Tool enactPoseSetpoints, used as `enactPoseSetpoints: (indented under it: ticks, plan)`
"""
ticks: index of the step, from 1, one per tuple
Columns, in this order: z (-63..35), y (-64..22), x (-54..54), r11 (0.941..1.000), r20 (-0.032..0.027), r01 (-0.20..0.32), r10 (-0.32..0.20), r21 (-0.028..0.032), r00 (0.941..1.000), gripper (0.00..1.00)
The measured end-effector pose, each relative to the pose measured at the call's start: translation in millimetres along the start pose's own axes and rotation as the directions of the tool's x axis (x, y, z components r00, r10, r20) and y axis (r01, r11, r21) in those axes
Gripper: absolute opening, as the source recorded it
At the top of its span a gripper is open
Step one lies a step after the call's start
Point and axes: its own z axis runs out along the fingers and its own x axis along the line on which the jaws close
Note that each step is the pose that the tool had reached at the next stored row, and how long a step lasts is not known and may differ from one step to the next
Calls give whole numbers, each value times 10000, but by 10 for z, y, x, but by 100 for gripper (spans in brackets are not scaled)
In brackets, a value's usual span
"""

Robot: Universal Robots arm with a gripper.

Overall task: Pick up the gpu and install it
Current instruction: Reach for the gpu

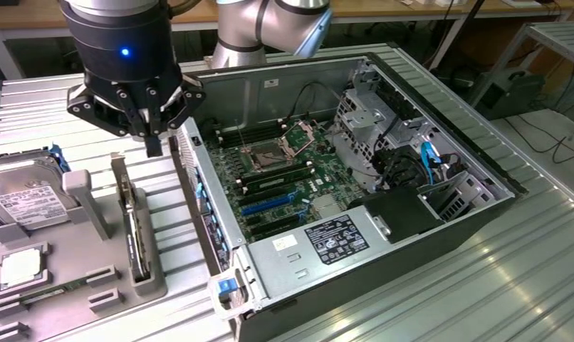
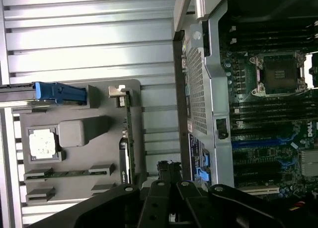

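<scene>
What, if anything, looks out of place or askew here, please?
Nothing stands out: the gpu stands on edge in its slot of the grey holder, and the open computer case lies beside it.

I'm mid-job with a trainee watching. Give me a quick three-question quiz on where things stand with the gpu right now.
1. True or false: the gpu is seated in the motherboard.
2. The gripper is: A) shut, holding nothing; B) shut on the gpu; C) wide open.
3. Fill in: the gpu stands on edge in the grey ____ beside the open computer case.
Key: 1 false; 2 A; 3 holder.
</scene>
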Motion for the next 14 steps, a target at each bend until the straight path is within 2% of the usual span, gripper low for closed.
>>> enactPoseSetpoints:
  ticks: [14]
  plan:
    - [4,-62,248,10000,-5,1,-1,1,10000,11]
